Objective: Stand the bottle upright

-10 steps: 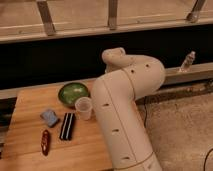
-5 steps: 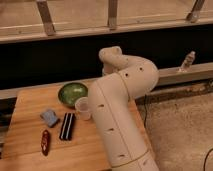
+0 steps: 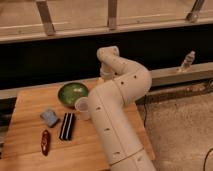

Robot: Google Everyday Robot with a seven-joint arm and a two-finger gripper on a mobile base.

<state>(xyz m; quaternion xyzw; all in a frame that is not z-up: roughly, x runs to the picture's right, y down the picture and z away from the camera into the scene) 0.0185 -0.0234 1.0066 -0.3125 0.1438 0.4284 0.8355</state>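
Plastic, clear and thin-looking, is appearing to make up the only bottle (image 3: 187,60) showing, a small one sitting on the ledge (image 3: 165,75) at the far right of the view, beyond the wooden table (image 3: 30,155), and looking roughly upright or leaning a little. I am judging it to be light, thin-walled enough to dent under a hard squeeze and slick enough to slide, so a moderate hold across the middle of its body, below the narrowing neck, is seeming safest; a hold at the cap would be letting it swing. The gripper (image 3: 106,75) is hanging from the folded arm (image 3: 125,95) over the table's far edge, just behind the green bowl (image 3: 72,93) and the white cup (image 3: 82,107), and whether it is wide, narrow or holding something I cannot tell. The bottle is lying well apart from it, off to the right, with the arm's elbow bulging between them. Whether another bottle is hiding behind the arm is not showing.
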